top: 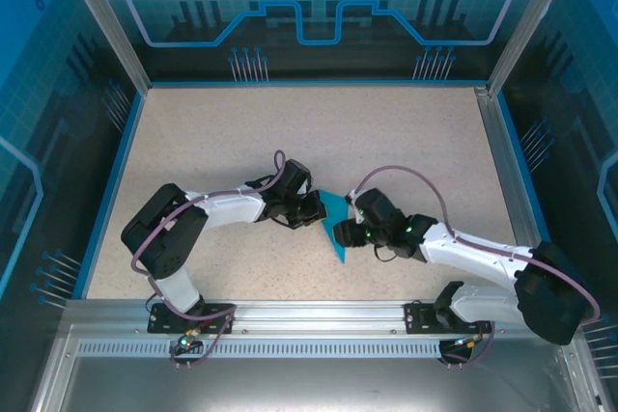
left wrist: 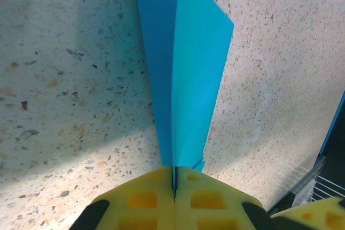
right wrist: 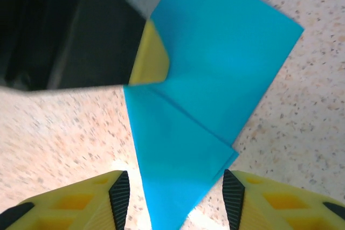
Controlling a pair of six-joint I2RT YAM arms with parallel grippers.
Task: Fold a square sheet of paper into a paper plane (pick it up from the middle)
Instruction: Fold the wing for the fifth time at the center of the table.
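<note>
Arms (top: 222, 207) lay angled inward from both sides, their tips close together near the middle of the speckled table (top: 241, 132). Between them sat the paper plane (top: 334, 225), a cyan-blue folded piece with its point aimed toward the near edge. The left gripper (top: 313, 211) was clamped on it. In the left wrist view its yellow fingers (left wrist: 145, 200) pressed flat together with the plane's side edge pinched in the seam. Two long flaps fanned away from the grip, above the table. The right gripper (top: 351, 232) stood with its jaws apart. In the right wrist view its yellow fingers (right wrist: 70, 206) sat on either side of the plane's pointed tip, with no visible contact. That view also showed a diagonal crease across the paper, and one yellow pad of the left gripper against its upper edge.
</note>
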